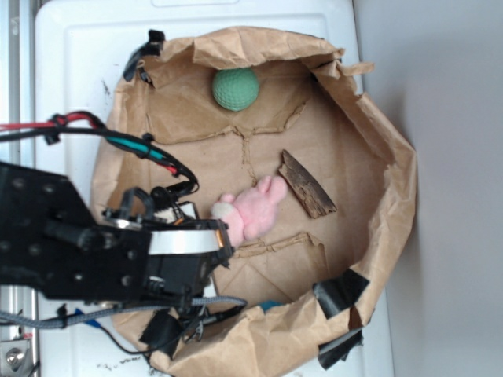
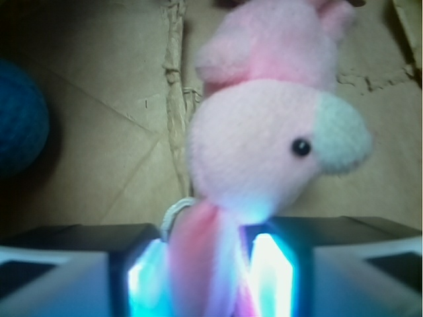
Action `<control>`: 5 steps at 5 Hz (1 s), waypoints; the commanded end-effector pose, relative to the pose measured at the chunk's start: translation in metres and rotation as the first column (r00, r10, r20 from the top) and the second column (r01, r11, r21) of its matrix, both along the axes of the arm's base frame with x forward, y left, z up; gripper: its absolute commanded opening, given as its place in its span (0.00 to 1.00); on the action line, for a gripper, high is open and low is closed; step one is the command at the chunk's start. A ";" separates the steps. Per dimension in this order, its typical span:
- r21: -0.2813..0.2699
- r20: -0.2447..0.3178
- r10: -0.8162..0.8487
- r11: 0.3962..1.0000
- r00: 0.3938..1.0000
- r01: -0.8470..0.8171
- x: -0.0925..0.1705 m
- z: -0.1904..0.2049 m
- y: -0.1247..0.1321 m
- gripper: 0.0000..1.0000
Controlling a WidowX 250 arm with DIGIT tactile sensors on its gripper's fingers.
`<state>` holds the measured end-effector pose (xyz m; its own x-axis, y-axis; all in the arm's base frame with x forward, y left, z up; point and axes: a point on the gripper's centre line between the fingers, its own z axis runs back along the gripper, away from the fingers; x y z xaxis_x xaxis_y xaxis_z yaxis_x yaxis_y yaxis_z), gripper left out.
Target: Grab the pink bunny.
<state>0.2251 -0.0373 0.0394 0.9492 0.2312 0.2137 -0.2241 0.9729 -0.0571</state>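
- Two glowing fingers point(image 2: 142, 277) of the gripper point(image 2: 210, 277) stand partly apart in the wrist view, pressed against a floppy ear of the pink bunny point(image 2: 264, 155); the exterior view hides this grip behind the black arm.
- Left of the bunny, the wrist view shows a blue ball point(image 2: 20, 119).
- Farther off, the exterior view shows the bunny mid-floor in the crumpled brown paper nest point(image 1: 377, 157), a rough bark piece point(image 1: 308, 185) just beside it and a dimpled green ball point(image 1: 235, 88) well apart.
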 end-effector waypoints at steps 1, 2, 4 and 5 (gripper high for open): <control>-0.106 -0.011 -0.041 0.994 0.999 0.039 0.009 0.077 0.019 0.00; -0.142 -0.028 -0.050 0.989 0.998 0.045 0.058 0.096 0.026 0.00; -0.123 0.008 -0.046 0.991 0.999 0.047 0.048 0.139 0.056 0.00; -0.099 0.028 -0.051 0.994 0.998 0.053 0.038 0.143 0.059 0.00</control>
